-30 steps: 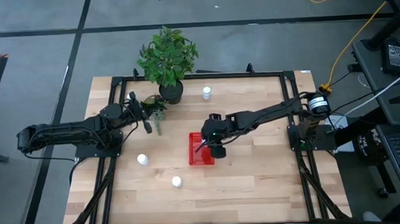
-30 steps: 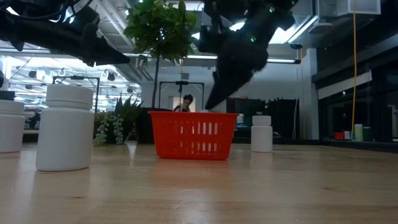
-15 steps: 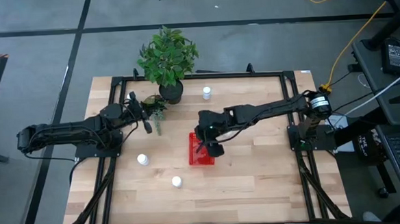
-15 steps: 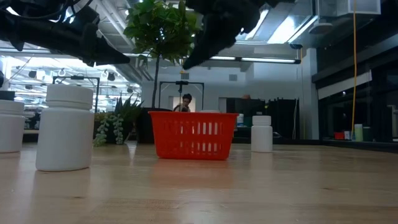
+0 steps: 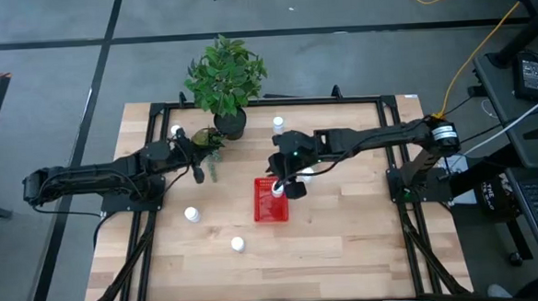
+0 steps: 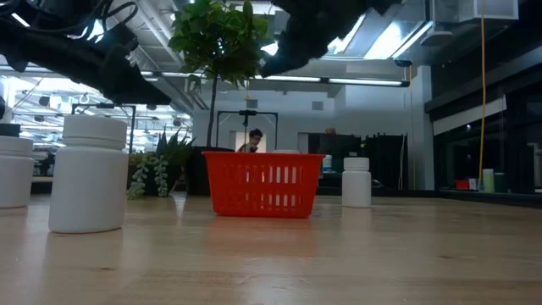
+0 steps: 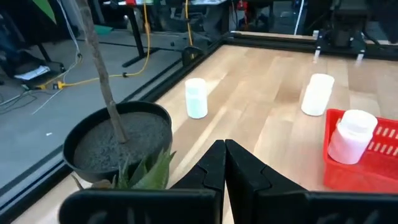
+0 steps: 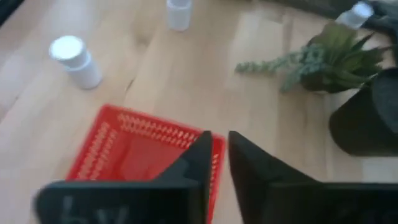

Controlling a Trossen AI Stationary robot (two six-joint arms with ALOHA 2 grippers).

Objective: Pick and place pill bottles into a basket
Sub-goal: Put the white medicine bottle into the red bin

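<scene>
Light, stiff, smooth-sided: one pill bottle [image 7: 351, 135] standing in the red basket [image 5: 261, 206], others loose on the table [image 5: 347, 239]. Probably best pinched across the body, below the cap. Right gripper [image 5: 294, 190] above the basket's edge, nearly closed, empty; left gripper [image 5: 199, 172] clenched near the plant [image 5: 225, 74].

Basket [image 8: 143, 155] interior behind end effector [image 8: 217, 149]

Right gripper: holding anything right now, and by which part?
Nothing. The right gripper has its fingers nearly together with nothing between them, by the edge of the basket; one pill bottle stands inside it.
</scene>
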